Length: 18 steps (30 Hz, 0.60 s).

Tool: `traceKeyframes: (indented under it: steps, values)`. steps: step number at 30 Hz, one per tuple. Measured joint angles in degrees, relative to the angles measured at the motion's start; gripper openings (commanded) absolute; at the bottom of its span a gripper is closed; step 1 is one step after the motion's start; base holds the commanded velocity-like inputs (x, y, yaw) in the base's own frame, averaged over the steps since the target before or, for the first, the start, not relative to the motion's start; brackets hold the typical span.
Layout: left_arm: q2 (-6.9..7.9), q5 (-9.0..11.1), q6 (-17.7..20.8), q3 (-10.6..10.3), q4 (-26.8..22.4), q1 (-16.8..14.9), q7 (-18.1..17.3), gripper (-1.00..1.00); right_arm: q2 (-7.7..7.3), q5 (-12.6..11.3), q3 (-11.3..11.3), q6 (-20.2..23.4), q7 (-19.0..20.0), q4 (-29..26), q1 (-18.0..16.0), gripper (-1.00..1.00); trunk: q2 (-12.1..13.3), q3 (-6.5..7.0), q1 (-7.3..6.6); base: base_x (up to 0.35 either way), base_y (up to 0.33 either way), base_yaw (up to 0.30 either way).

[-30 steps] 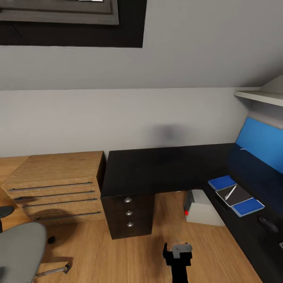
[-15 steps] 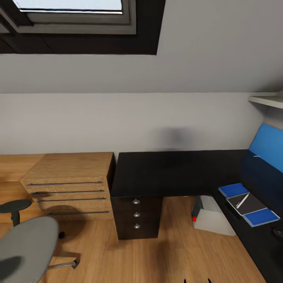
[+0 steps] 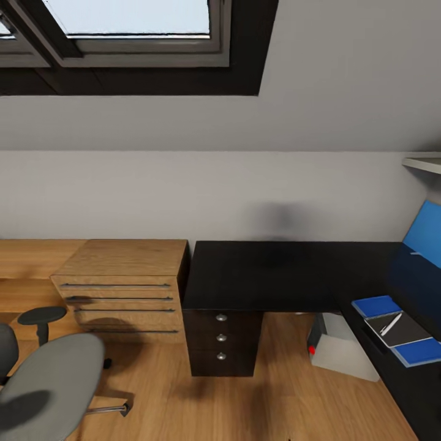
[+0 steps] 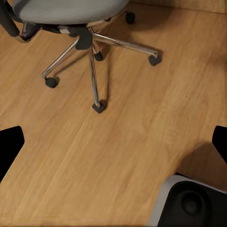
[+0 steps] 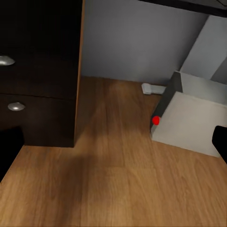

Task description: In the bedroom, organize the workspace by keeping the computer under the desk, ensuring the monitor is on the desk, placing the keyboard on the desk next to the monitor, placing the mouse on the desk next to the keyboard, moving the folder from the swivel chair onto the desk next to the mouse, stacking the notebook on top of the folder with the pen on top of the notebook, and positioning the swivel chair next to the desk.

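The L-shaped black desk [image 3: 275, 272] stands against the wall, its drawers [image 3: 222, 338] below. On its right wing lies the blue folder [image 3: 375, 305] with a dark notebook [image 3: 401, 331] and a white pen [image 3: 391, 323] stacked on it. The grey computer [image 3: 344, 350] sits on the floor under the desk, red dot [image 5: 156, 120] facing out. The swivel chair [image 3: 49, 392] stands at the lower left, its chrome base [image 4: 90, 45] on the wooden floor. My left gripper [image 4: 113, 144] and right gripper [image 5: 113, 144] are open and hold nothing. The monitor and keyboard are out of view.
A light wooden chest of drawers [image 3: 122, 288] adjoins the desk's left end. A blue wall panel [image 3: 425, 233] and a shelf [image 3: 422, 162] are at the right, a skylight [image 3: 128, 18] above. A small white object [image 5: 153, 88] lies on the floor behind the computer.
The head camera has turned left and tilted up, so the whole scene slid right and down. The right gripper has dropped out of the head view's bottom edge.
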Motion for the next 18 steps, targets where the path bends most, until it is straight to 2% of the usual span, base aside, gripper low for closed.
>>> traceKeyframes:
  steps: [2,11,18]
  values:
    - [0.0,-0.1,0.0,-0.1,0.0,0.0,-0.1,1.0,0.0,0.0,0.0,0.0,0.0,0.0,0.0,1.0,0.8,0.52,-0.43,0.0,0.0,0.122]
    - [0.27,-0.1,0.0,-0.1,0.0,0.0,-0.3,1.0,-0.1,0.0,0.0,0.0,-0.1,-0.1,0.0,1.0,0.8,1.22,-0.44,0.0,0.0,0.137]
    - [0.28,-0.1,0.0,-0.1,-0.1,0.0,-0.4,1.0,0.12,0.0,0.2,0.8,0.1,-0.1,0.0,1.0,0.8,1.36,-0.44,0.0,0.0,0.037]
